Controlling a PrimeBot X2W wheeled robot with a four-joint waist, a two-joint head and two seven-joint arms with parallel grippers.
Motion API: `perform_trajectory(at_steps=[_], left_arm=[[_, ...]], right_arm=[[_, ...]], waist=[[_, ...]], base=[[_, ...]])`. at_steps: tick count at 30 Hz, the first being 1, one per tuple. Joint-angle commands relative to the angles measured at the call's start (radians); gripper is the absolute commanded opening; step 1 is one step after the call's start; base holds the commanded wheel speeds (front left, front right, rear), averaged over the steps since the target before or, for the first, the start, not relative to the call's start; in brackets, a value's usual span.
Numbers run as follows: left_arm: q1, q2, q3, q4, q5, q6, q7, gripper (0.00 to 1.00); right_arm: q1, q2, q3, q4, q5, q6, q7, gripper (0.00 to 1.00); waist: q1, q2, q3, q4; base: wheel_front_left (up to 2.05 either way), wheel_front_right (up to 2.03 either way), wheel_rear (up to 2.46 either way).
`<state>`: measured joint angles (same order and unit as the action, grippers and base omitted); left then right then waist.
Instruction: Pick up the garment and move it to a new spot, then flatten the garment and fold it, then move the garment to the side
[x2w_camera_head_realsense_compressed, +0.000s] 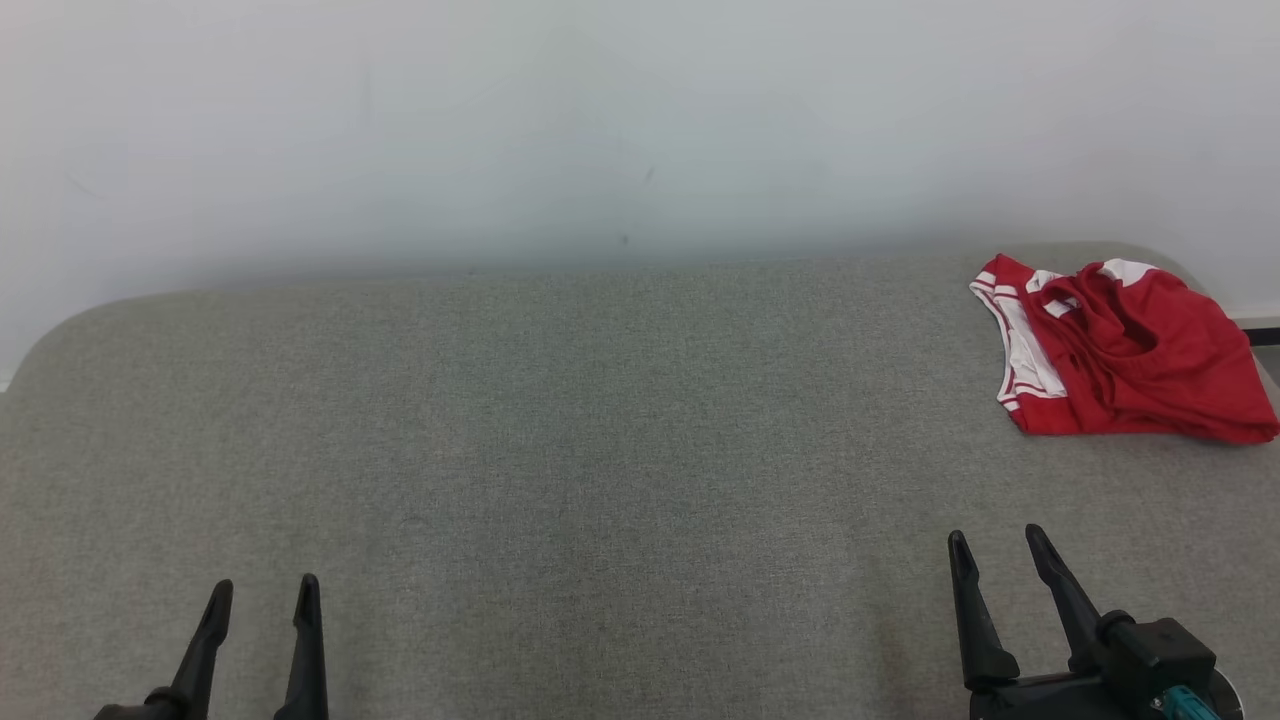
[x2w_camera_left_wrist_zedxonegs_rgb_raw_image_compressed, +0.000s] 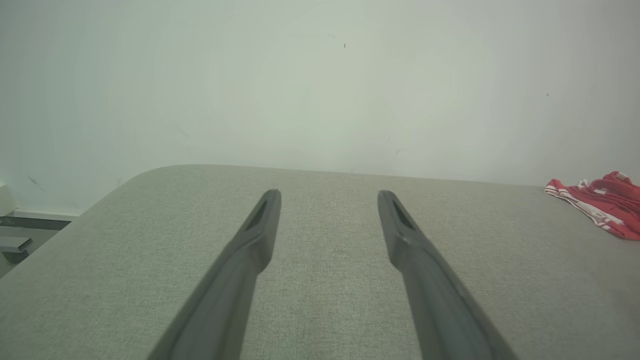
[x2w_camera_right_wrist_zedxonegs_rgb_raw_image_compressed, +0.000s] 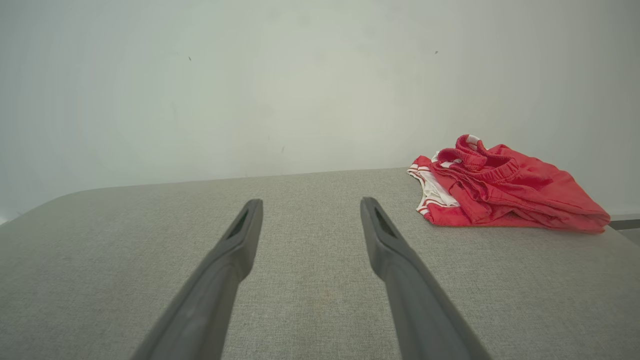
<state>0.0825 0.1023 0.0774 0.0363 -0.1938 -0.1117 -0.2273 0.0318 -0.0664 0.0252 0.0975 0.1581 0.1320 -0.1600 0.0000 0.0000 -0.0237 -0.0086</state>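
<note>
Over at two o'clock on the grey woven-fabric tabletop (x2w_camera_head_realsense_compressed: 600, 450), close to its rounded far right corner, lies the red garment with white striped trim (x2w_camera_head_realsense_compressed: 1125, 350), bunched into a loose, layered heap with its elastic waistband on top. I judge that this fits two stages. It could be a rumpled garment waiting in its place, or one already folded and set off to the side, since the folds look slack rather than squared. I won't commit to a move that suits only one of those. Either way, the cloth is soft and several layers thick, and it sits near the table's edge. Any work around it should avoid dragging it toward that corner, and the right arm is plainly the nearer one. The left gripper (x2w_camera_head_realsense_compressed: 265, 585) sits low at seven o'clock and the right gripper (x2w_camera_head_realsense_compressed: 996, 537) at five o'clock, both well above the tabletop with their long dark fingers pointing toward twelve. The right one leans slightly toward eleven o'clock. Both have their fingers spread wide with nothing between them, and both are well apart from the garment. The pale wall (x2w_camera_head_realsense_compressed: 600, 120) rises behind the table.
</note>
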Motion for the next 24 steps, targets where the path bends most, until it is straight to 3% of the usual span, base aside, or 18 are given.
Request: perform_trajectory(at_steps=[1, 3, 4, 8, 24], left_arm=[[-0.001, 0.006, 0.002, -0.005, -0.005, 0.007, 0.002, 1.00], [0.000, 0.008, 0.003, -0.007, 0.000, 0.013, 0.003, 1.00], [0.000, 0.004, 0.002, 0.000, 0.000, 0.012, 0.000, 0.00], [0.008, -0.007, 0.000, 0.040, -0.009, 0.011, 0.007, 0.00], [-0.035, -0.016, 0.009, 0.074, -0.289, 0.005, 0.075, 0.00]], right_arm=[[0.004, 0.004, 0.002, 0.002, -0.007, -0.003, -0.005, 1.00], [0.002, 0.004, 0.004, 0.002, -0.007, -0.003, -0.004, 1.00], [0.000, 0.001, 0.004, 0.003, 0.001, 0.000, 0.000, 0.00], [0.017, 0.001, 0.006, 0.038, 0.011, 0.000, 0.003, 0.00], [-0.015, -0.003, -0.015, 0.058, 0.306, 0.000, 0.050, 0.00]], waist=[[0.0000, 0.0000, 0.000, 0.000], [0.0000, 0.0000, 0.001, 0.000], [0.0000, 0.0000, 0.001, 0.000], [0.0000, 0.0000, 0.001, 0.000], [0.0000, 0.0000, 0.004, 0.001]], base=[[0.00, 0.00, 0.00], [0.00, 0.00, 0.00], [0.00, 0.00, 0.00], [0.00, 0.00, 0.00], [0.00, 0.00, 0.00]])
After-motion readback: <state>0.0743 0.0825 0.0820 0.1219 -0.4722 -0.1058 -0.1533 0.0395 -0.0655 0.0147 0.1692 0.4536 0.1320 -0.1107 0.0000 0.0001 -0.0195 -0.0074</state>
